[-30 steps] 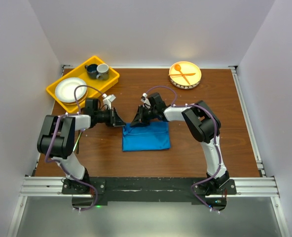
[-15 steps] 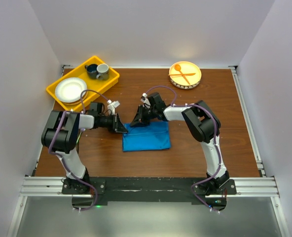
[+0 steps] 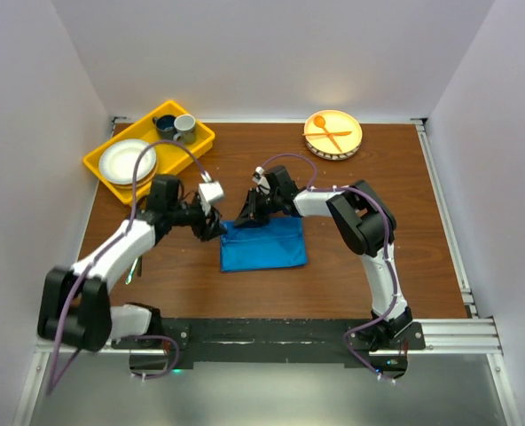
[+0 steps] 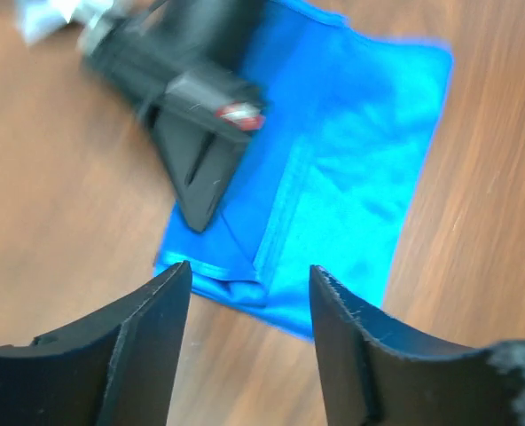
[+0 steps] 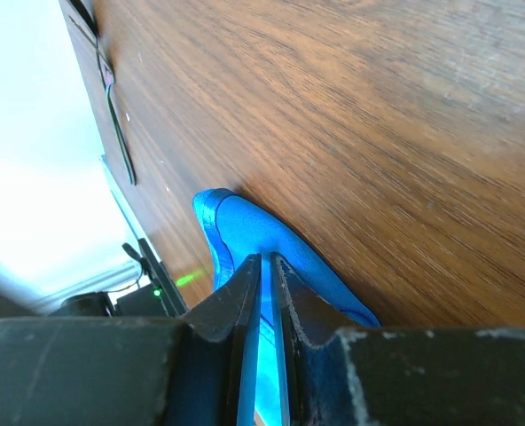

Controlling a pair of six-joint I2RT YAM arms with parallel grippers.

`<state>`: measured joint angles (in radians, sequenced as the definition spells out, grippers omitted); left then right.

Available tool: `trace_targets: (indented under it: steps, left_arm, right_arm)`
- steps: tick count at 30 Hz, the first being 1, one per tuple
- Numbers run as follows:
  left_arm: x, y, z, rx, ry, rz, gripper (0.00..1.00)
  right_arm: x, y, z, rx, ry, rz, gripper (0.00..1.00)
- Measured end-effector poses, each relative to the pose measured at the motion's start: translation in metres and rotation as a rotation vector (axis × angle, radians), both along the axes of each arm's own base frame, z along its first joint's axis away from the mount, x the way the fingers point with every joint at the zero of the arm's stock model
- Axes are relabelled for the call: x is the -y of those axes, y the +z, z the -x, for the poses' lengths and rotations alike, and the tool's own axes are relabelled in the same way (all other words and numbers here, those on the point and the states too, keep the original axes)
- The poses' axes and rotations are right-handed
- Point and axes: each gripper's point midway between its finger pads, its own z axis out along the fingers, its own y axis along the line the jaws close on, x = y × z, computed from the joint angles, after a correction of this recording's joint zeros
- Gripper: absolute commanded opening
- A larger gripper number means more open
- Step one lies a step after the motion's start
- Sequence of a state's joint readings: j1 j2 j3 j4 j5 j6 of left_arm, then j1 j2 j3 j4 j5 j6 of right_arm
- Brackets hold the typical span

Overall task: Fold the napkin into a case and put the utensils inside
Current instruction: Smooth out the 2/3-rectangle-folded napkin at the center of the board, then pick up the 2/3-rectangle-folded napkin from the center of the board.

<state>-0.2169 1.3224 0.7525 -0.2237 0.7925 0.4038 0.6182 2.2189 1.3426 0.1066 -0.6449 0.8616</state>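
Observation:
The bright blue napkin [image 3: 262, 246] lies folded into a rectangle at mid-table. My right gripper [image 3: 247, 216] is shut on the napkin's far left edge, with blue cloth [image 5: 245, 226] pinched between the jaws of the right gripper [image 5: 264, 262]. My left gripper [image 3: 215, 224] hovers just left of that same corner, open and holding nothing. In the left wrist view, the left gripper [image 4: 249, 284] frames the napkin's [image 4: 351, 177] folded corner, with the right gripper [image 4: 196, 151] resting on the cloth. A slim metal utensil [image 5: 116, 133] lies on the table far off to the left.
A yellow tray [image 3: 103, 170] at the back left holds a white plate [image 3: 125, 161] and two cups [image 3: 176, 127]. A round plate [image 3: 352, 145] at the back right carries an orange plastic spoon and knife [image 3: 327, 133]. White walls enclose the table.
My left gripper has opened and let go of the napkin's corner, and the left arm has swung into a higher, more stretched pose. The right gripper has kept its grip and place.

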Motion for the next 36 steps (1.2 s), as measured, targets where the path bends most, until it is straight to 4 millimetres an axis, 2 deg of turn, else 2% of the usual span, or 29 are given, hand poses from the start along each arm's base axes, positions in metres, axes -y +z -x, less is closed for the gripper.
trace_targets:
  steps: [2, 4, 7, 9, 11, 17, 22, 26, 27, 29, 32, 36]
  left_arm:
    - [0.004, 0.01, 0.018, 0.217, -0.121, -0.089, 0.65]
    - [0.008, 0.003, 0.041, 0.356, -0.228, -0.163, 0.65]
    - [0.011, -0.033, 0.081, 0.469, -0.39, -0.286, 0.64]
    - [0.011, -0.055, 0.097, 0.487, -0.463, -0.352, 0.64]
    - [0.014, -0.068, 0.106, 0.504, -0.51, -0.398, 0.63]
    - [0.045, -0.078, 0.112, 0.623, -0.578, -0.469, 0.56]
    - [0.061, -0.084, 0.108, 0.688, -0.569, -0.504, 0.39]
    - [0.065, -0.089, 0.093, 0.727, -0.511, -0.544, 0.31]
    - [0.066, -0.09, 0.087, 0.742, -0.491, -0.557, 0.23]
    - [0.067, -0.091, 0.081, 0.752, -0.464, -0.57, 0.15]
    - [0.066, -0.093, 0.079, 0.742, -0.451, -0.588, 0.0]
    - [0.065, -0.088, 0.078, 0.683, -0.449, -0.586, 0.0]
  right_arm:
    - [0.0, 0.0, 0.0, 0.001, 0.001, 0.0, 0.17]
    - [0.0, 0.0, 0.0, 0.002, 0.002, 0.0, 0.17]
    - [0.0, 0.0, 0.0, 0.004, 0.004, 0.002, 0.17]
    - [0.0, 0.0, 0.0, 0.003, 0.004, 0.002, 0.17]
    - [0.0, 0.0, 0.0, 0.004, 0.004, 0.003, 0.17]
    - [0.0, 0.0, 0.0, 0.004, 0.004, 0.003, 0.17]
    - [0.0, 0.0, 0.0, 0.004, 0.004, 0.004, 0.17]
    - [0.0, 0.0, 0.0, 0.006, 0.005, 0.004, 0.17]
    - [0.0, 0.0, 0.0, 0.005, 0.005, 0.004, 0.17]
    - [0.0, 0.0, 0.0, 0.006, 0.005, 0.004, 0.17]
    - [0.0, 0.0, 0.0, 0.007, 0.006, 0.004, 0.17]
    - [0.0, 0.0, 0.0, 0.008, 0.006, 0.003, 0.17]
